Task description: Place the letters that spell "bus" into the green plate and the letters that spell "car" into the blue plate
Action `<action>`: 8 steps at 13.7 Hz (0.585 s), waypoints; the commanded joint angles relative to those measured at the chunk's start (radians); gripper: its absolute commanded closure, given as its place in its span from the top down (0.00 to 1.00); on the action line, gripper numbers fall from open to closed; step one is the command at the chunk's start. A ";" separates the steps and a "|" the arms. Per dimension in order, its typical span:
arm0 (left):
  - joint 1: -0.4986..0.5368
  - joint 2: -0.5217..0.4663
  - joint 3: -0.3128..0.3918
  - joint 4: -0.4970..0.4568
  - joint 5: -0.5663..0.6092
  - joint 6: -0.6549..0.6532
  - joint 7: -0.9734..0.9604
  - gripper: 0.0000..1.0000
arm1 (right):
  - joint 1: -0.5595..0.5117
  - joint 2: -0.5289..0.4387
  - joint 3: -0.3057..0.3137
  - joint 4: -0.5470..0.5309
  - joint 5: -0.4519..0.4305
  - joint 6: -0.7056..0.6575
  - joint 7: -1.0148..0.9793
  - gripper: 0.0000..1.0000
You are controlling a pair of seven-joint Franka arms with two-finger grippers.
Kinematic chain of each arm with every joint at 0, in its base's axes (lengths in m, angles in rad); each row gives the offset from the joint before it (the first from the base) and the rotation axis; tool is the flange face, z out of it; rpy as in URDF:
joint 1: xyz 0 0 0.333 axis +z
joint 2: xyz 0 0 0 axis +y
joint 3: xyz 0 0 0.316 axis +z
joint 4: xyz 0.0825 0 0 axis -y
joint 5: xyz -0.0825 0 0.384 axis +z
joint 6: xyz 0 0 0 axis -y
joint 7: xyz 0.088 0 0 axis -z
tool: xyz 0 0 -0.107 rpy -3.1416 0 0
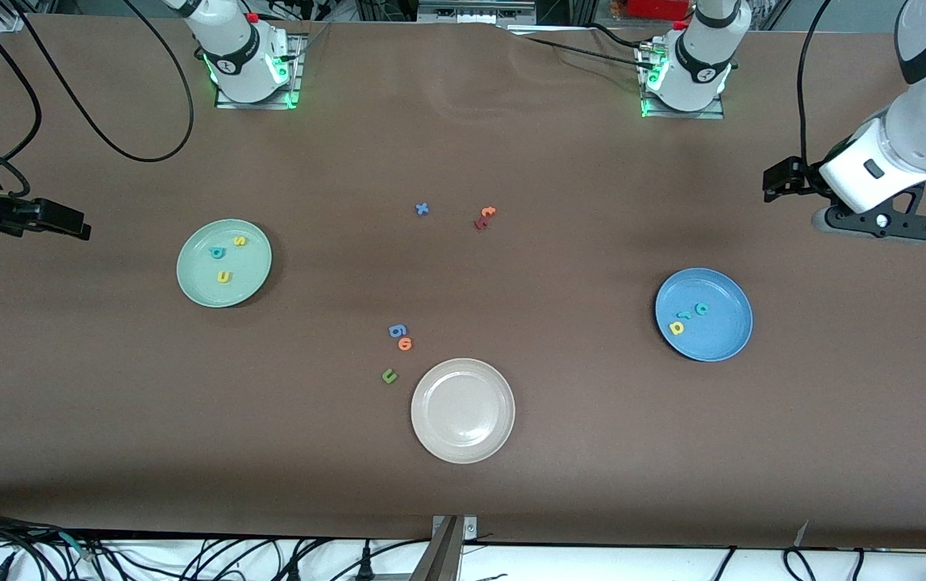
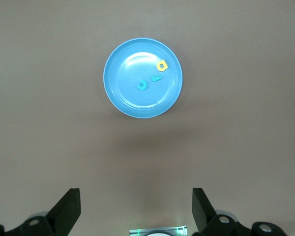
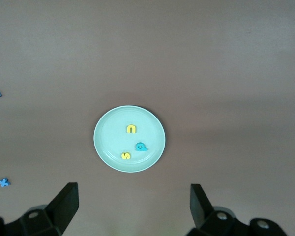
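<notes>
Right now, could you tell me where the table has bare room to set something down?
Bare stretches lie between the green plate and the blue x, and between the white plate and the blue plate. Crowded: beside the white plate, around the green u and blue 6-like letter.

plates (image 1: 189, 266): 3 | foam letters (image 1: 390, 375): 12 | grippers (image 2: 135, 209): 2

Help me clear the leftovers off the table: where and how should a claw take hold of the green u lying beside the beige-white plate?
The green u lies flat on the table, apart from the beige-white plate, so probably come straight down from above. Close the fingers across its two arms from the outer sides, since that is its narrow span. The orange letter sits close by, so keep the fingers clear of it.
</notes>
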 commanded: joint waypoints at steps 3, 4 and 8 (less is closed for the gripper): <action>-0.035 -0.006 0.056 0.037 -0.003 0.048 -0.005 1.00 | -0.021 0.013 0.017 0.031 -0.013 -0.021 0.002 1.00; -0.034 0.003 0.055 0.052 -0.005 0.050 -0.004 1.00 | -0.020 0.013 0.017 0.031 -0.013 -0.023 0.002 1.00; -0.038 0.011 0.056 0.097 -0.016 0.045 -0.004 1.00 | -0.018 0.018 0.017 0.031 -0.013 -0.023 0.003 1.00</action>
